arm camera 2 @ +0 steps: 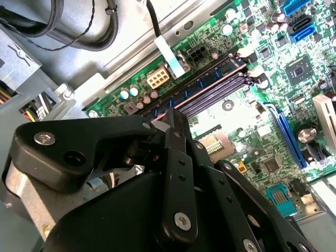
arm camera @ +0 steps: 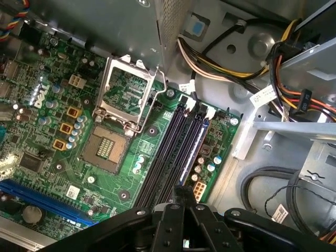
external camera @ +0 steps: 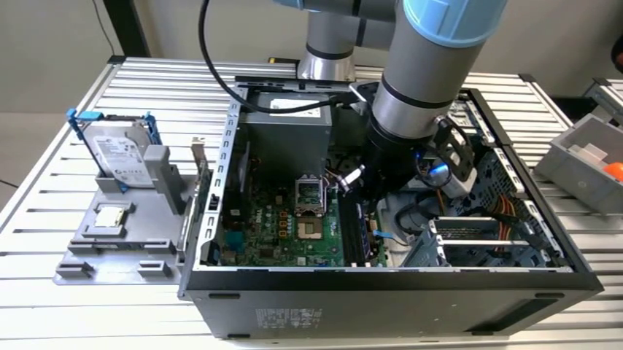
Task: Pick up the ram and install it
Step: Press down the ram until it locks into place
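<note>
Claw (arm camera 2: pixel 176 123): we are seeing it pinched together, tips over the slots | ram (arm camera: pixel 195 139): sitting in a slot beside the empty socket (arm camera: pixel 107 152) | risk: we are judging that uneven pressing could leave it half-seated.

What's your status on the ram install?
Gripper shut, tip down at the memory slots. Ram lies along the slot farthest from the processor socket. Nothing across the slots.
</note>
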{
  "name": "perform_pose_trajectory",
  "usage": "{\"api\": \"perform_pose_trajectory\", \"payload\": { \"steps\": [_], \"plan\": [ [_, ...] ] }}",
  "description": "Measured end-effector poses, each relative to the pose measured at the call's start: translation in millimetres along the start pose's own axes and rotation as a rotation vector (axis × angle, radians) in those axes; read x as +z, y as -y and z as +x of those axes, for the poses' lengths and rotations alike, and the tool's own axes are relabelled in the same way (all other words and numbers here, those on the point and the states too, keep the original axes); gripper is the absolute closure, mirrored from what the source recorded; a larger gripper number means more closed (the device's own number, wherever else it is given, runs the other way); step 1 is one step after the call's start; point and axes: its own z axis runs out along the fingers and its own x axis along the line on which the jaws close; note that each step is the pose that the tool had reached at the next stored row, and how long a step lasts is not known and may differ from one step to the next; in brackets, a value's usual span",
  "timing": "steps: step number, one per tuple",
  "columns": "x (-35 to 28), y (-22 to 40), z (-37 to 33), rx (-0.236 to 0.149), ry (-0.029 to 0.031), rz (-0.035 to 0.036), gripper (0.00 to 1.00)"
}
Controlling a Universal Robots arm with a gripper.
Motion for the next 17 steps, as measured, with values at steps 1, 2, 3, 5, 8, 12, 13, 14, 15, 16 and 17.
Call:
{"api": "perform_pose_trajectory", "payload": {
  "steps": [1,2,3,5,8,12,13,14,15,16,17],
  "plan": [
    [0.0,0.0,0.0,-0.002,0.0,0.0,1.0],
    [0.0,0.0,0.0,-0.004,-0.0001,0.0,1.0],
    [0.0,0.0,0.0,-0.005,-0.0001,0.0,1.0],
    [0.0,0.0,0.0,-0.007,-0.0001,0.0,1.0],
    [0.0,0.0,0.0,-0.011,-0.0003,0.0001,1.0],
    [0.0,0.0,0.0,-0.02,-0.0005,0.0002,1.0],
    [0.0,0.0,0.0,-0.021,-0.0005,0.0002,1.0],
    [0.0,0.0,0.0,-0.022,-0.0006,0.0002,1.0],
    [0.0,0.0,0.0,-0.024,-0.0006,0.0002,1.0],
    [0.0,0.0,0.0,-0.026,-0.0006,0.0003,1.0],
    [0.0,0.0,0.0,-0.028,-0.0007,0.0003,1.0]
  ]
}}
